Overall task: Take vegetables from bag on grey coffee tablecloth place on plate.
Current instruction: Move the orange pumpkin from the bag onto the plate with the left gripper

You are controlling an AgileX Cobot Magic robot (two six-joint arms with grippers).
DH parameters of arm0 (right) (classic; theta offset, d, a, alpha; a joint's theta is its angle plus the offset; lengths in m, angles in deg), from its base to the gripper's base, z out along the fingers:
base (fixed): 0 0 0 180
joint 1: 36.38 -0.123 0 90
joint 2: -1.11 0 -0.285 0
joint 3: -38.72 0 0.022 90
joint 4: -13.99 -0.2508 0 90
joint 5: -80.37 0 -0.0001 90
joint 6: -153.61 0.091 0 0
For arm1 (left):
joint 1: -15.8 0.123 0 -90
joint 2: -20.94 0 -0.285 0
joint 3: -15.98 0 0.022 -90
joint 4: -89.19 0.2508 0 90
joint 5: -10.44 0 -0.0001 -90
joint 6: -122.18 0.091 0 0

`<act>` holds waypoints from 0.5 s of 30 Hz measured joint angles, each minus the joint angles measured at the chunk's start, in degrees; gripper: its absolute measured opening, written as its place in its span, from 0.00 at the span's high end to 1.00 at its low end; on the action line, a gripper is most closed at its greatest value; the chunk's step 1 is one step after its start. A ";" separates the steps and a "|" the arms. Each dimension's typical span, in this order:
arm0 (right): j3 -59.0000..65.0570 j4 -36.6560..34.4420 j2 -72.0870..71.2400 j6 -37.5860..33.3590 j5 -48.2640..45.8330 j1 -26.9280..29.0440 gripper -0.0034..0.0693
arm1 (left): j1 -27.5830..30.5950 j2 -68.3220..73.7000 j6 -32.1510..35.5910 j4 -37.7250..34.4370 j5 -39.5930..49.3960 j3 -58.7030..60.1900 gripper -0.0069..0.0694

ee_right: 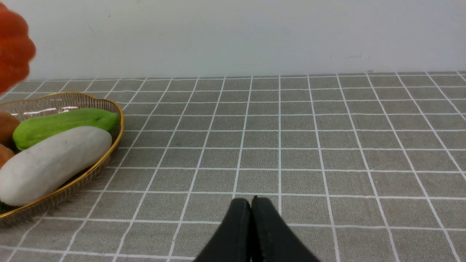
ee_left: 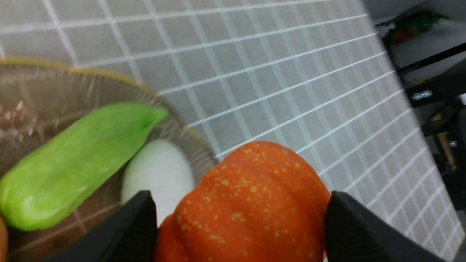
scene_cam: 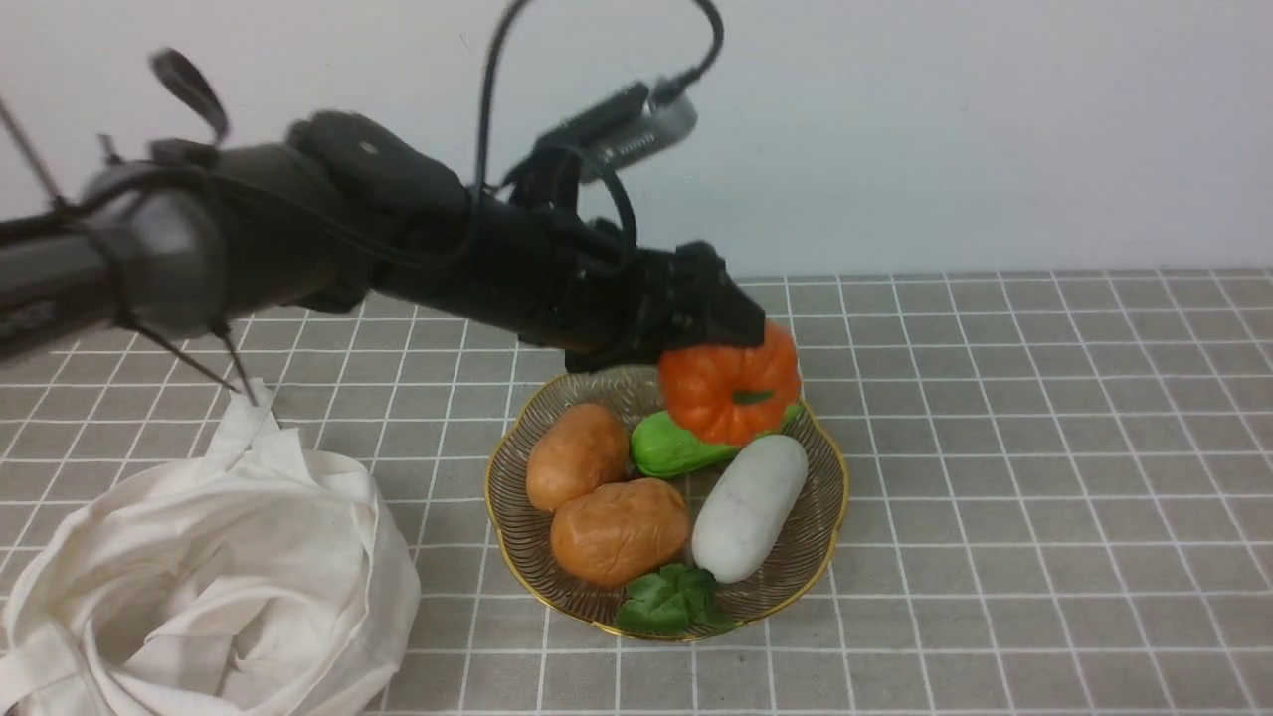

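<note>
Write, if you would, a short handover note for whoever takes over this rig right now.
Left gripper: shut on the pumpkin, held in the air over the far side of the plate.
Right gripper: shut, empty, low over the tablecloth to the right of the plate.
Bag: slumped on the tablecloth left of the plate; its inside cannot be seen.
Done: two potatoes, cucumber, radish and a leafy green lie on the plate.
Left: lower the pumpkin onto the plate and release; the plate is crowded, so it may roll.
</note>
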 joint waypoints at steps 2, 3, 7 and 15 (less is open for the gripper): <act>0.00 0.00 0.00 0.00 0.00 0.00 0.97 | 0.00 2.17 -0.22 0.05 0.00 0.00 0.21; 0.00 0.00 0.00 0.00 0.00 0.00 0.97 | 0.06 3.85 -0.23 0.05 0.00 -0.02 0.21; 0.00 0.00 0.00 0.00 0.00 0.00 0.97 | 0.41 6.16 -0.49 -0.20 -0.06 -0.08 0.21; 0.00 0.00 0.00 0.00 0.00 0.00 0.97 | 0.91 6.47 1.99 2.86 -0.12 -1.18 0.17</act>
